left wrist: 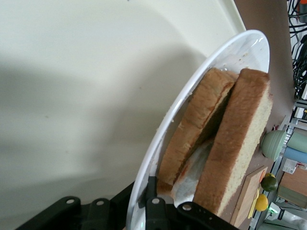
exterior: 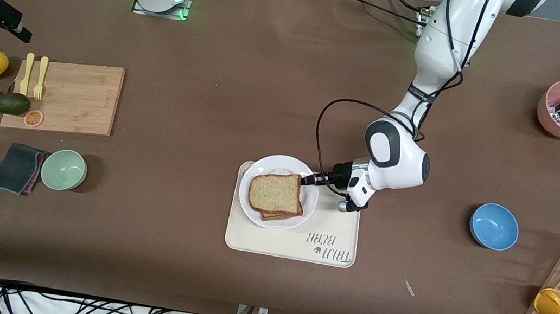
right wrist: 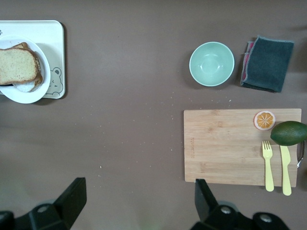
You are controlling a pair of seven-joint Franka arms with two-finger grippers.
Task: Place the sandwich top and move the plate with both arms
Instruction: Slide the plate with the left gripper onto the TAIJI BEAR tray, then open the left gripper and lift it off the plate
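Jaws of the left gripper (exterior: 308, 179) pinch the plate (exterior: 306, 204) rim under the sandwich top (exterior: 275, 192); right gripper (right wrist: 139, 199) waits, spread wide.

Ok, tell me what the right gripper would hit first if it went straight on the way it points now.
The right gripper points straight down with its fingers open. Below it lies only bare brown table, between the cutting board and the plate. It would most likely meet the tabletop first.

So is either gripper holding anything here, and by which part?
The left gripper is shut on the plate, pinching its rim on the side toward the left arm's end. The right gripper is open, holding nothing, over bare table.
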